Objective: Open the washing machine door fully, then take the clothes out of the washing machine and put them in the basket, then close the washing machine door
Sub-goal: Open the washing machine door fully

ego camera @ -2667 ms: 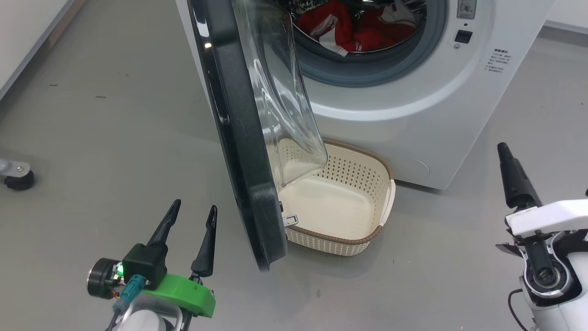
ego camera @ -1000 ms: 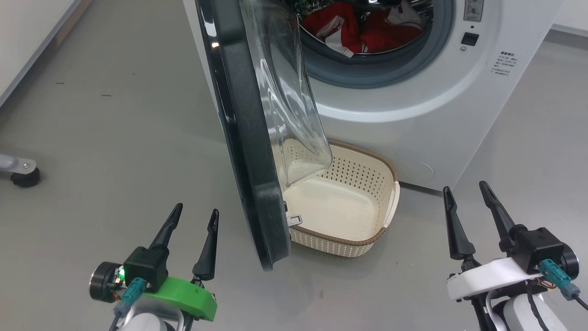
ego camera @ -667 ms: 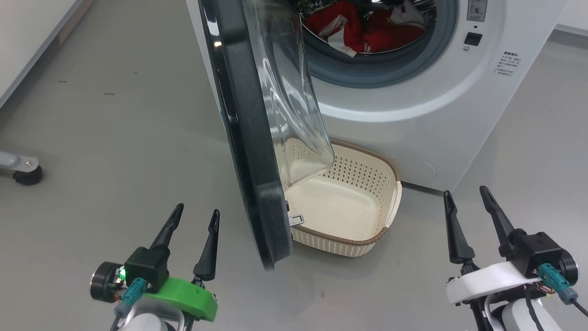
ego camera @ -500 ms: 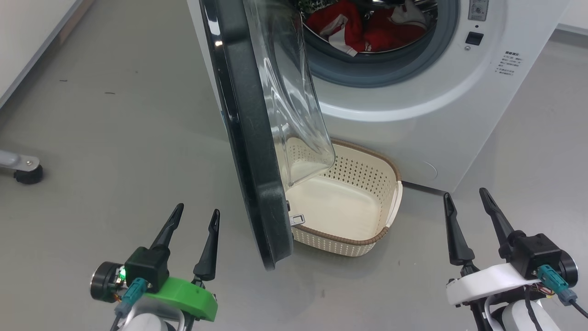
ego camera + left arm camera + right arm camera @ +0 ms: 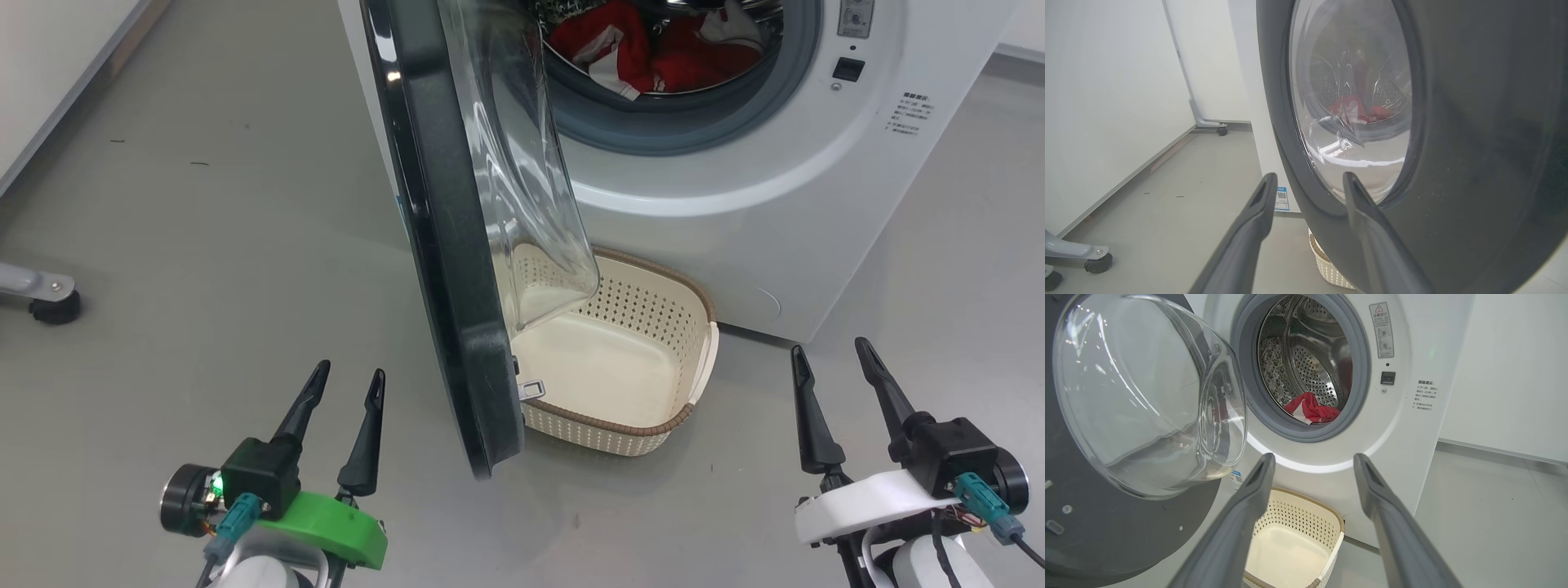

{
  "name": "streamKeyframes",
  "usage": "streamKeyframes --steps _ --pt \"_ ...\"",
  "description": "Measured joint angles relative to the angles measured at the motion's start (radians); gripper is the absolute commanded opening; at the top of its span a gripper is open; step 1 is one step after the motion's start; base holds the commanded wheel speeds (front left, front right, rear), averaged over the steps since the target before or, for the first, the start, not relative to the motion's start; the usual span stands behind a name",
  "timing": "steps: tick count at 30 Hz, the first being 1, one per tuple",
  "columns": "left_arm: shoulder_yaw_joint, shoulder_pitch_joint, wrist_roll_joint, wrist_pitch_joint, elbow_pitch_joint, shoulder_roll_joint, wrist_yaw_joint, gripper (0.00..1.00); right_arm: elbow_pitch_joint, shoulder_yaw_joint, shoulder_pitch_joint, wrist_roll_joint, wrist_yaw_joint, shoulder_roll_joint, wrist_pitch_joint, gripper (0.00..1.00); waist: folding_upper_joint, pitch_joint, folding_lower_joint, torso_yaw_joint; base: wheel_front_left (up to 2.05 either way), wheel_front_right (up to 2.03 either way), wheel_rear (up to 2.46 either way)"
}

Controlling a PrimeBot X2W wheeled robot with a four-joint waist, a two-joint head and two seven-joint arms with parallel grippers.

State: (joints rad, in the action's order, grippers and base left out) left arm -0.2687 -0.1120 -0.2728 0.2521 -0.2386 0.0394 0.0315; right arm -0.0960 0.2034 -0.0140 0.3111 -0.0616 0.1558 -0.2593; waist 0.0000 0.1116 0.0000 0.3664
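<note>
— Our right gripper [image 5: 829,345] has swung down. It now sits low on our right, tips up, like the left gripper [image 5: 351,369]. Our head has moved a bit too, so the whole picture slid.
— Are we holding anything?
— No. Both grippers have their fingers apart, with nothing between them.
— Where is the door [image 5: 445,245]?
— It sticks out from the washer [image 5: 735,204], between our two grippers. We see it edge-on, running from far to near. Its hinge side is at the washer's left. Its glass bump [image 5: 522,188] faces right, over the basket [image 5: 608,371].
— Is it fully open?
— We think not. It looks about halfway.
— Why is the basket there?
— It sits on the floor [image 5: 204,245], just in front of the washer, below the drum [image 5: 1306,359]. We guess that makes a short drop for the clothes [image 5: 653,49]. They lie in the drum, and the basket is bare.
</note>
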Motion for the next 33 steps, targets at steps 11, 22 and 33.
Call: streamKeyframes --steps 11,22,33 --pt "0.001 0.000 -0.015 0.000 0.018 0.000 0.000 0.00 -0.012 -0.023 -0.003 -0.007 0.020 -0.023 0.000 1.00 0.0000 -0.006 0.0000 0.006 0.00 0.00 0.00" --pt "0.087 -0.056 -0.014 0.000 0.231 0.000 -0.033 0.00 -0.013 -0.033 -0.013 -0.016 0.043 -0.035 0.000 1.00 0.0000 -0.016 0.0000 0.015 0.00 0.00 0.00" --pt "0.040 -0.167 0.013 0.006 0.556 0.000 -0.015 0.00 -0.017 -0.037 -0.014 -0.032 0.061 -0.050 0.000 1.00 0.0000 -0.019 0.0000 0.016 0.00 0.00 0.00"
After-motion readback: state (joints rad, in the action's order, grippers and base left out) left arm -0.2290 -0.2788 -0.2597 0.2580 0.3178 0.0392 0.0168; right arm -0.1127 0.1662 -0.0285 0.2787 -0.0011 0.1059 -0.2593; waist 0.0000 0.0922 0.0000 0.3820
